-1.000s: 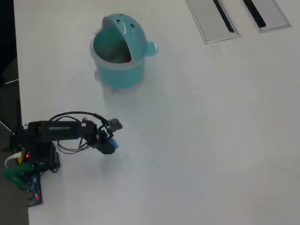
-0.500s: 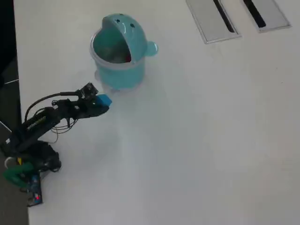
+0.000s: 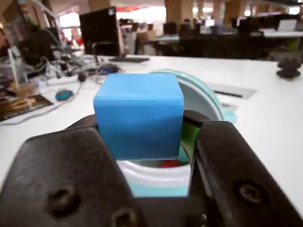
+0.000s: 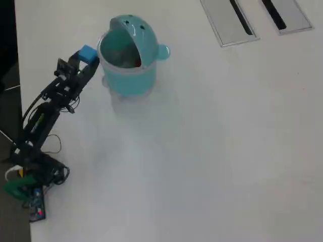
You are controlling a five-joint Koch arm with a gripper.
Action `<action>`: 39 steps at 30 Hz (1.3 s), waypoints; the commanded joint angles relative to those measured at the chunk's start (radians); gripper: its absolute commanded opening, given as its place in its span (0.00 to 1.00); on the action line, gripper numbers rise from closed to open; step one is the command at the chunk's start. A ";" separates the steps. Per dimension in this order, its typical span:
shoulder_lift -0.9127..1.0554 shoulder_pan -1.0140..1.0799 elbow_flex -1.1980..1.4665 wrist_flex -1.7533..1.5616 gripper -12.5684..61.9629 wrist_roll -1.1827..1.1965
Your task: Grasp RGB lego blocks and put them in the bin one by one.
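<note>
The black claw (image 3: 142, 142) is clenched on a small blue cube-like plastic block (image 4: 89, 52), flat face up, held just left of the teal round plastic bin (image 4: 128, 80) in the overhead view; something red (image 3: 168, 163) lies inside, on the white tabletop (image 4: 227, 151)

We see the blue block (image 4: 88, 52) held up beside the teal bin (image 4: 132, 75); inside lies a red block (image 3: 169, 163).
</note>
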 commanded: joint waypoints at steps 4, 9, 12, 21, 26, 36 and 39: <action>-0.199 -0.009 -0.233 -0.193 0.30 0.012; -0.354 0.015 -0.376 -0.218 0.30 0.012; -0.495 0.038 -0.543 -0.207 0.30 0.015; -0.726 0.058 -0.689 -0.239 0.38 -0.003; -0.753 0.084 -0.670 -0.242 0.59 -0.118; -0.517 0.141 -0.503 -0.144 0.61 -0.158; -0.428 0.158 -0.393 -0.147 0.61 -0.155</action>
